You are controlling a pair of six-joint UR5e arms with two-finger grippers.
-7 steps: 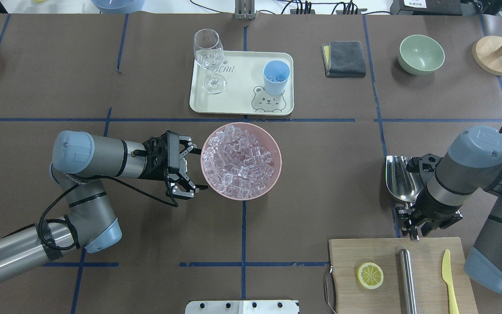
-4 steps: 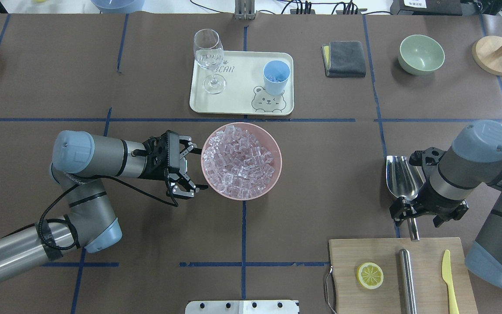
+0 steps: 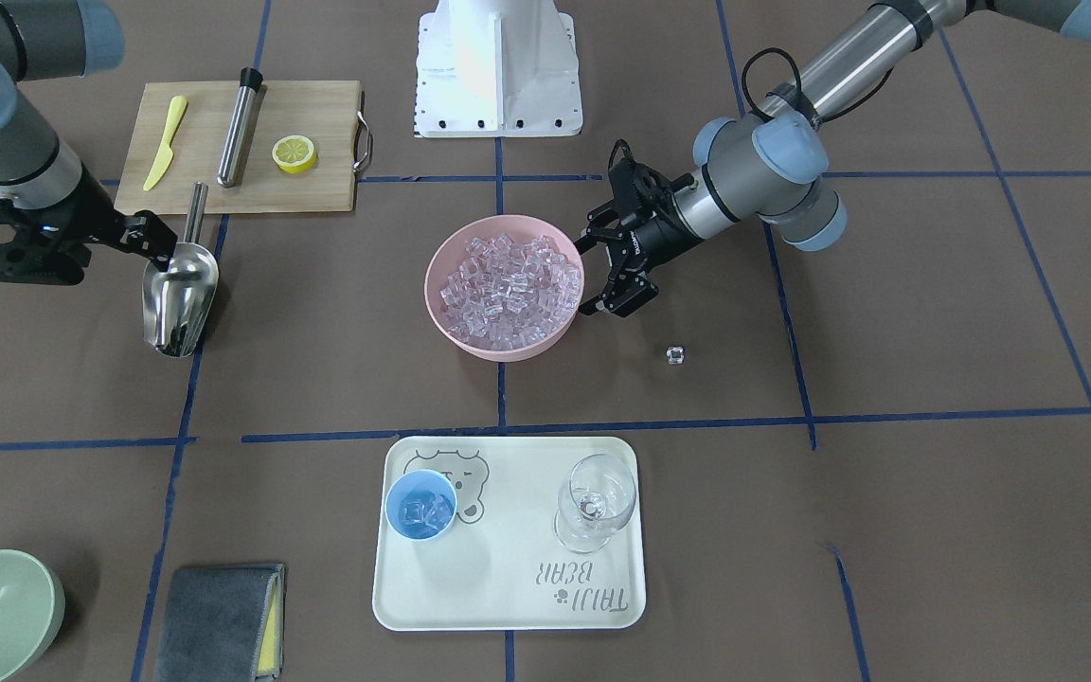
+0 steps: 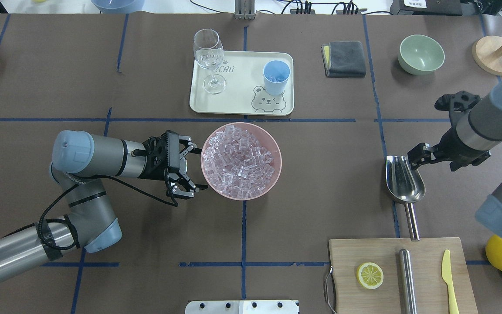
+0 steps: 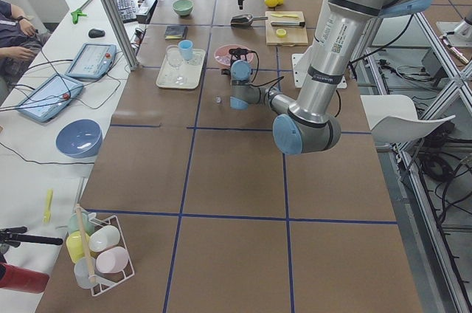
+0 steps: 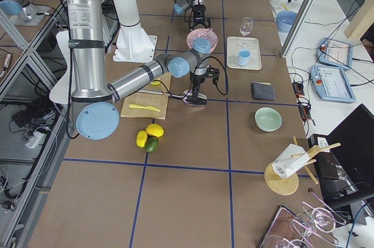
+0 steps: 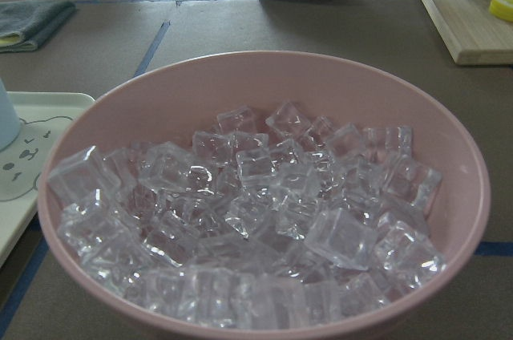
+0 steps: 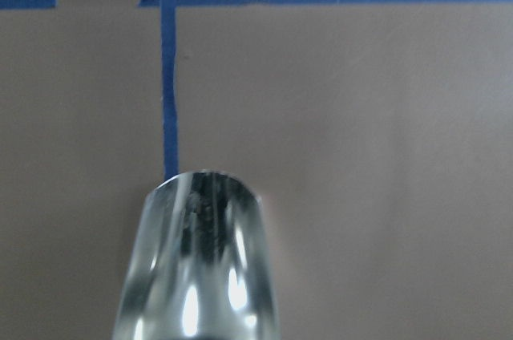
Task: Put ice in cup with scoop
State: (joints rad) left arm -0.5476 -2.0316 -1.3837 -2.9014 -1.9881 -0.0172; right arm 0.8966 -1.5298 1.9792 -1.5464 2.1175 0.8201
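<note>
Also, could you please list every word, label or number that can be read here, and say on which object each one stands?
"BEAR": printed on the cream tray, next to a drawn bear face.
Word before "BEAR" on the same tray: begins with "T", but the rest is uncertain; the wine glass hides it in the overhead view.
Sticker on the left arm: too small to read.
White label on the dark box: too small to read.
</note>
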